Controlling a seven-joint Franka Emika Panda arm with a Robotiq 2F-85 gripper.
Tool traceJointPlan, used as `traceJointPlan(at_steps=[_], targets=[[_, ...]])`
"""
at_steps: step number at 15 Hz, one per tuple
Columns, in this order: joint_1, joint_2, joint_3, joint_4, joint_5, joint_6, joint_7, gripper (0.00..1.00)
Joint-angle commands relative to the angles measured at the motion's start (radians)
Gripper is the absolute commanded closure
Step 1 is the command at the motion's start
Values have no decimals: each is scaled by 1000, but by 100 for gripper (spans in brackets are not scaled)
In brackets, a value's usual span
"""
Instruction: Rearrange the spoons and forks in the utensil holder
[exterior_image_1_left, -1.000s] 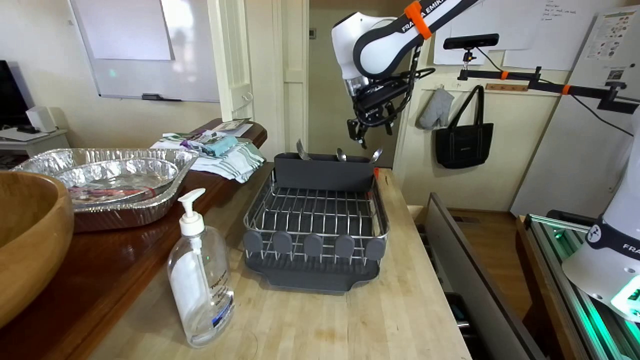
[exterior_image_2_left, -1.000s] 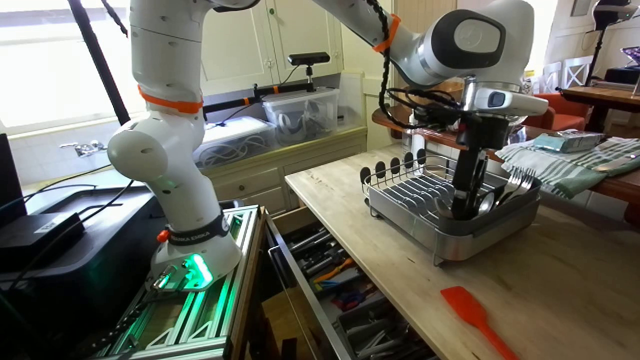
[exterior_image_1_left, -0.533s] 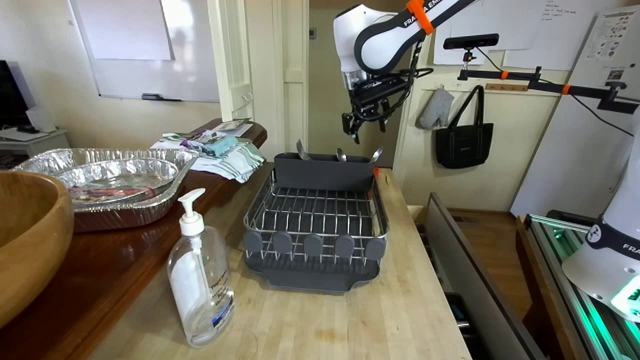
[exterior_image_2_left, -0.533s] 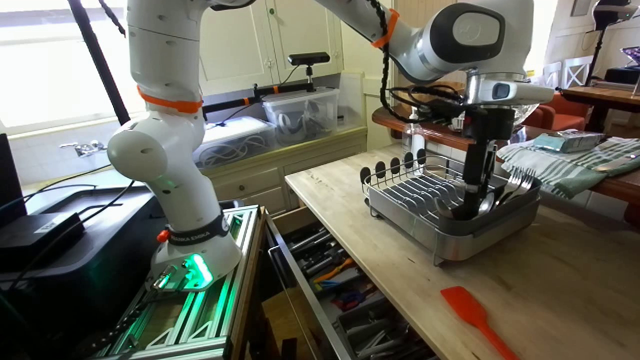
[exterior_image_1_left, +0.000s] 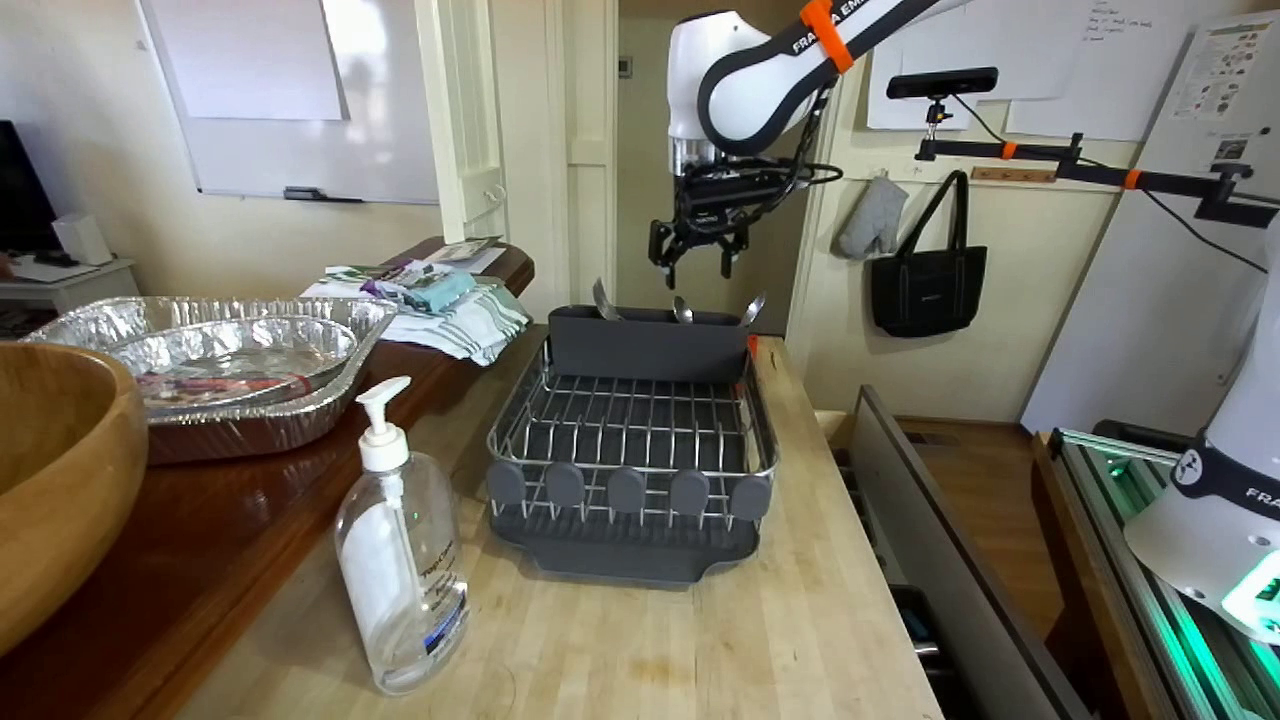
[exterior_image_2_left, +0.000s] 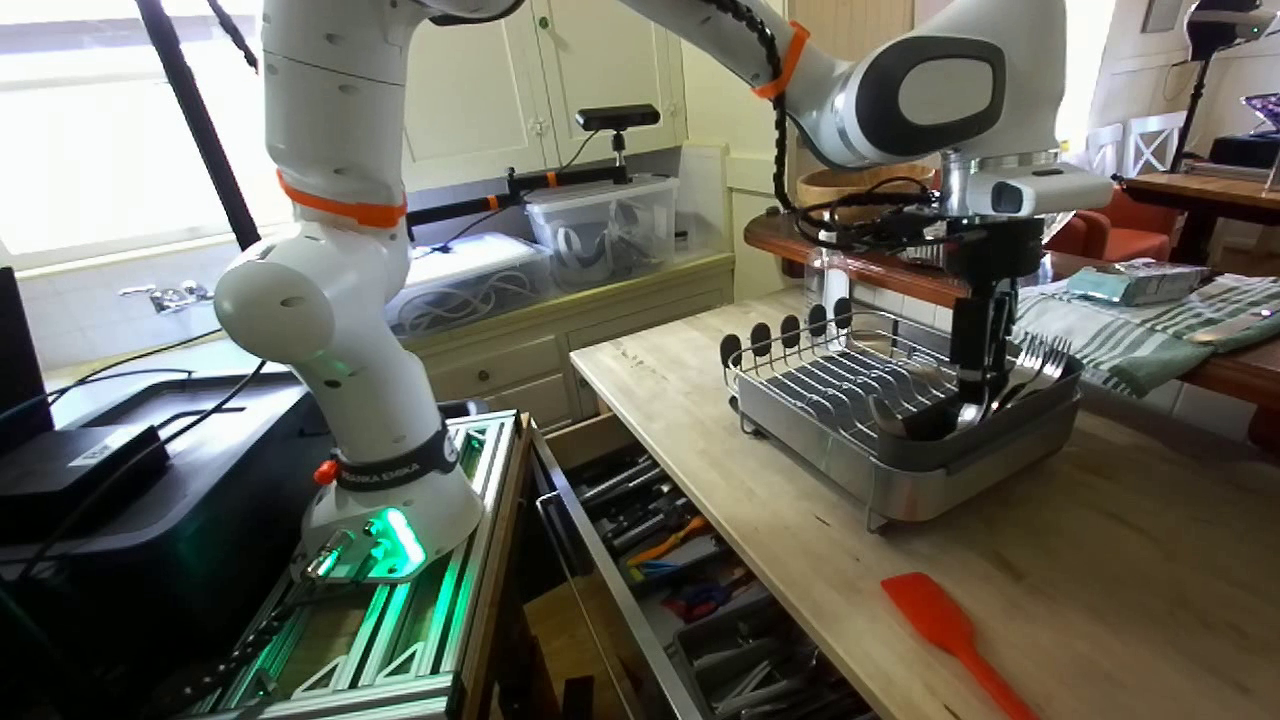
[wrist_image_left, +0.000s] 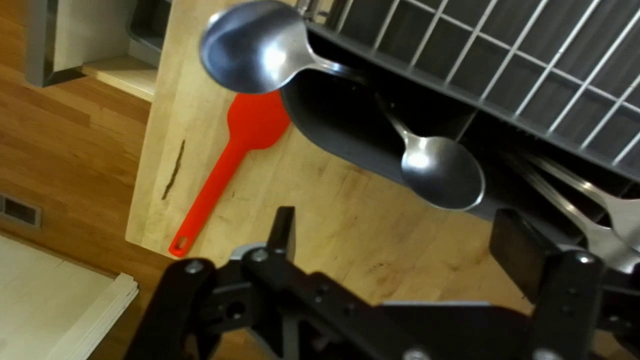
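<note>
A dark grey, oblong plastic utensil holder (exterior_image_1_left: 648, 347) is set across one end of a silver wire dish rack (exterior_image_2_left: 950, 492). Toward one end of the holder, a large, shiny steel spoon (wrist_image_left: 255, 47) and a smaller steel spoon (wrist_image_left: 442, 172) are stood bowl-up, the large one tilted out past the rim, the smaller one tilted the other way; toward the opposite end, silver metal forks (wrist_image_left: 607, 244) are leaned together, tines up, number unclear. Above the holder, a black two-fingered end effector (wrist_image_left: 397, 237) is poised with its fingers spread wide and nothing gripped between them. Spoons and forks are already grouped apart, but how much of the rearranging is done cannot be told, since no finished layout is given by the task. As judged, at least one utensil is left to be picked and moved. Farther out, a flat red spatula (exterior_image_2_left: 942, 622) is laid on the pale wooden tabletop (exterior_image_2_left: 1120, 590), with a pulled-out drawer (exterior_image_1_left: 945, 535) below its edge.
</note>
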Motion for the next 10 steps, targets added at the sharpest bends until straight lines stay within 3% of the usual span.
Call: traceJointPlan(at_steps=[1, 5, 10], targets=[[-11, 36, 16, -1, 66, 96, -3, 0], [-1, 73, 8, 12, 79, 136, 2, 0], [5, 100, 1, 27, 65, 105, -10, 0]])
